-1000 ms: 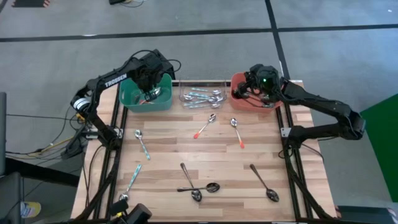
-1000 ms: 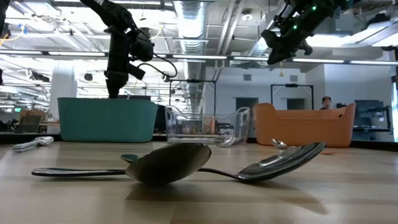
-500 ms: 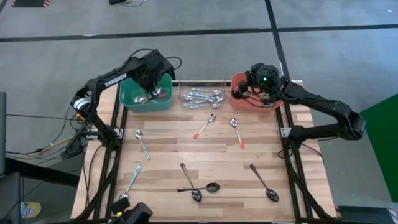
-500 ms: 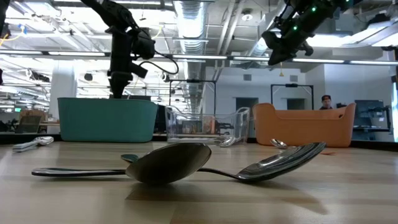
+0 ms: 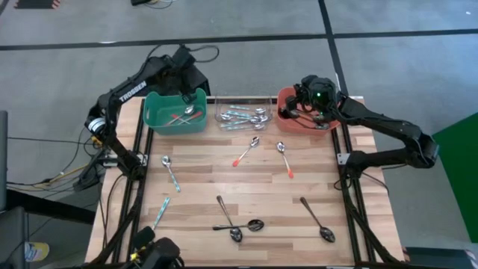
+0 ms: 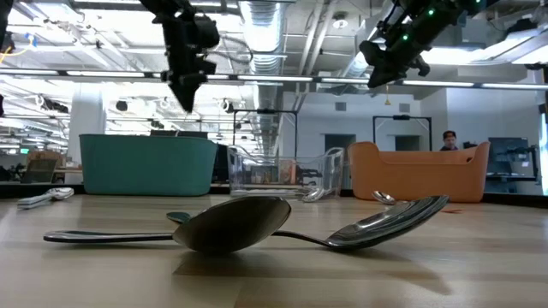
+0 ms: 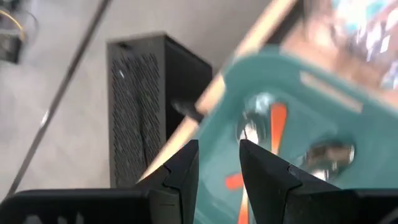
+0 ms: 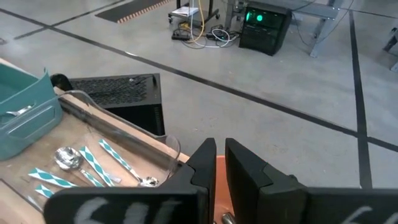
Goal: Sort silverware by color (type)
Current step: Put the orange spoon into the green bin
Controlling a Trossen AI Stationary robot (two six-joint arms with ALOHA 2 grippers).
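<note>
At the upper left of the high view, the left gripper (image 5: 184, 61) hangs above the back edge of the teal plastic bin (image 5: 155, 119), its two dark fingers (image 7: 181, 172) parted by a narrow gap and holding nothing. Inside that bin lie orange-red-handled spoons (image 5: 184, 116). The right gripper (image 5: 301, 102) sits over the orange plastic bin (image 5: 284, 97) at upper right, its fingers (image 8: 204, 163) nearly together with nothing visible between them. The clear plastic bin (image 5: 220, 104) between the two holds teal-handled spoons (image 5: 243, 116) (several, overlapping). On the wooden table (image 5: 202, 179), two orange-red-handled spoons (image 5: 246, 150) lie centre, two teal-handled spoons (image 5: 170, 171) left, and three dark-handled spoons (image 5: 228, 218) toward the bottom.
</note>
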